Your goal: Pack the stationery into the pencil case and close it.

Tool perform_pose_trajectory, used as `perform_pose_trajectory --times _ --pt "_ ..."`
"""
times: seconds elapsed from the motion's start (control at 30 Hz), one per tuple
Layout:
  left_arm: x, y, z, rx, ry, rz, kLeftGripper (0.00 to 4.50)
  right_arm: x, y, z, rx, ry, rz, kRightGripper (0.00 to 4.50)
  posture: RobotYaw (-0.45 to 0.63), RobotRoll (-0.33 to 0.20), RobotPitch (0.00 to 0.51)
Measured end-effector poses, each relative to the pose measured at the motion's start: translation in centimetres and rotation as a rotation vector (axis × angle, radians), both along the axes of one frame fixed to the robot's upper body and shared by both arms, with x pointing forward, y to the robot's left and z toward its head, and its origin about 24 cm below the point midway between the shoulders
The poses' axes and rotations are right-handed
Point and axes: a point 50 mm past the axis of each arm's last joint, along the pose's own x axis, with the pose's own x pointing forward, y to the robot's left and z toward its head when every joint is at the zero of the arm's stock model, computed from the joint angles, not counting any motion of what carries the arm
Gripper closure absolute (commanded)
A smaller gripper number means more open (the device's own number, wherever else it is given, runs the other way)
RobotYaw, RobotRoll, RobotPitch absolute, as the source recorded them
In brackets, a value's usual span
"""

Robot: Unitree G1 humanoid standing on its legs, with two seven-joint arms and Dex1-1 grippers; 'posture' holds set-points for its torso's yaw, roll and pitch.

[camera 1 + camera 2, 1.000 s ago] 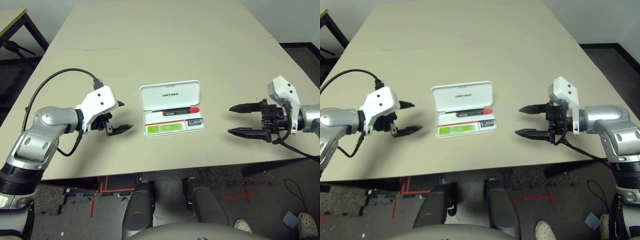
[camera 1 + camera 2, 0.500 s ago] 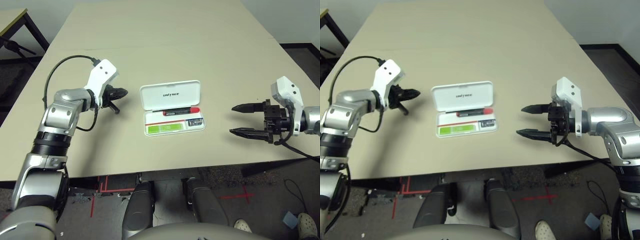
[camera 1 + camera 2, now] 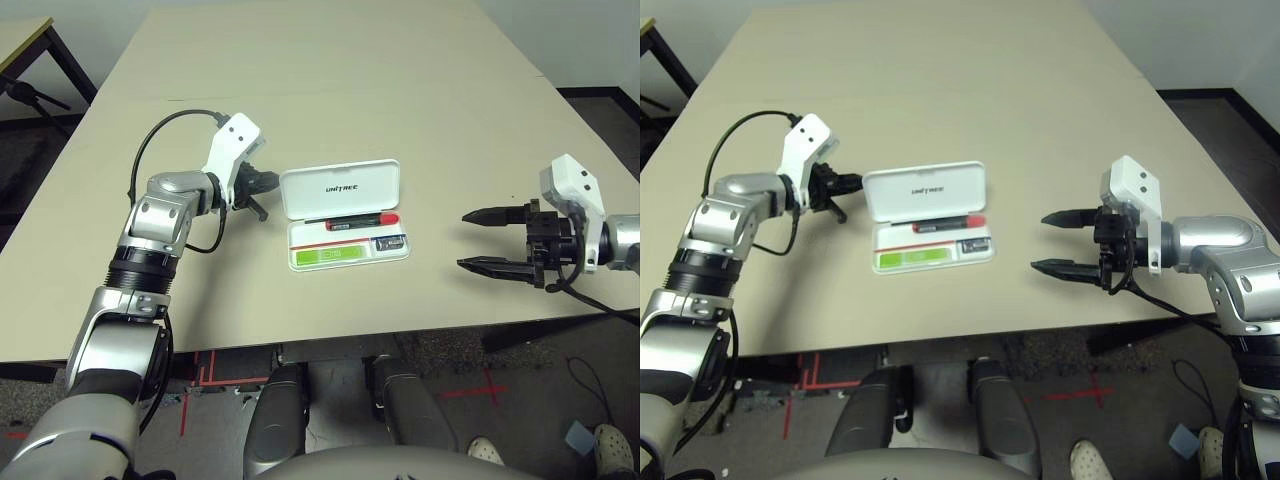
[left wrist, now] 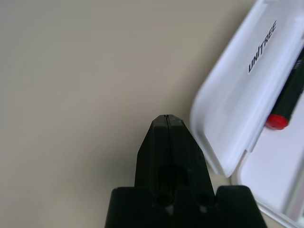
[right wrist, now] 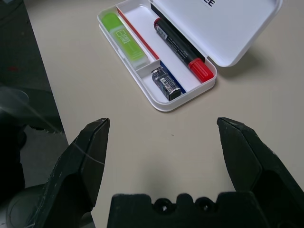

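Note:
The white pencil case (image 3: 342, 190) lies open in the middle of the table, its lid tilted up at the far side. In its tray lie the black marker with red cap (image 3: 352, 222), the lime-green stick (image 3: 331, 256) and the small dark block (image 3: 388, 243). My left gripper (image 3: 268, 182) is shut, its tip just left of the lid's left edge (image 4: 209, 142). My right gripper (image 3: 478, 240) hovers open to the right of the case, fingers pointing at it, nothing between them.
The beige table (image 3: 330, 80) stretches far behind the case, with a seam across it. A black cable (image 3: 165, 128) loops above my left forearm. Floor with red tape marks (image 3: 210, 370) shows below the near edge.
My left gripper has shut and swung right and away from me, from the open table to the lid's left edge. The right gripper has stayed in place, open.

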Motion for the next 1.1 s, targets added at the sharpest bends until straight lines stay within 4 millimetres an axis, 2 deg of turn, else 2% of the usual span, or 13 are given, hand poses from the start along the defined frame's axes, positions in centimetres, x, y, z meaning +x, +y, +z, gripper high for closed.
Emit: perform_pose_trajectory --times 0.13,0.4,0.63,1.1 --pt "-0.7 0.0 0.7 0.008 -0.011 -0.052 4.46 0.0 0.0 0.0 -0.001 -0.003 0.002 0.00 -0.08 0.000 0.140" --pt "-3.0 -0.1 0.6 0.030 0.010 -0.195 4.46 0.3 0.2 0.1 -0.003 -0.004 0.013 0.00 -0.07 0.000 0.137" --pt "-5.8 -1.3 -1.3 0.084 0.092 -0.349 4.46 0.6 0.4 0.0 -0.025 -0.009 0.023 0.00 -0.06 0.000 0.136" --pt "-6.3 -4.1 -3.2 0.146 0.101 -0.385 4.46 0.7 0.4 0.1 -0.040 -0.014 0.019 0.00 -0.08 0.000 0.143"
